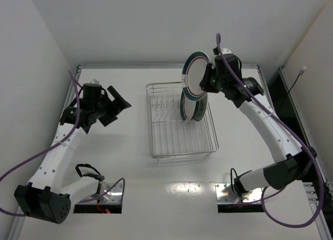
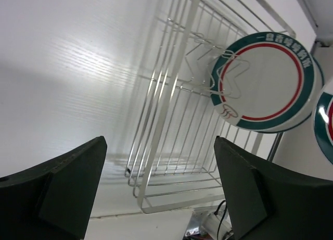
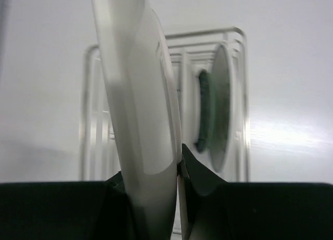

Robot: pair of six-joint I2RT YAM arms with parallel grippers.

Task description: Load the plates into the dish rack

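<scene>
The right gripper (image 1: 210, 78) pinches the edge of a green-rimmed plate (image 1: 193, 72), carried on edge. Just below that hand, a second green-rimmed plate (image 1: 193, 107) stands upright in the wire dish rack (image 1: 182, 155). The left gripper (image 1: 117, 108), spread wide and empty, faces the rack.

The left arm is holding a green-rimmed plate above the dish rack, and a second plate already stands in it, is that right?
Not the left arm: the right gripper holds the green-rimmed plate above the dish rack, as the top view shows. The second plate does stand in it.
</scene>
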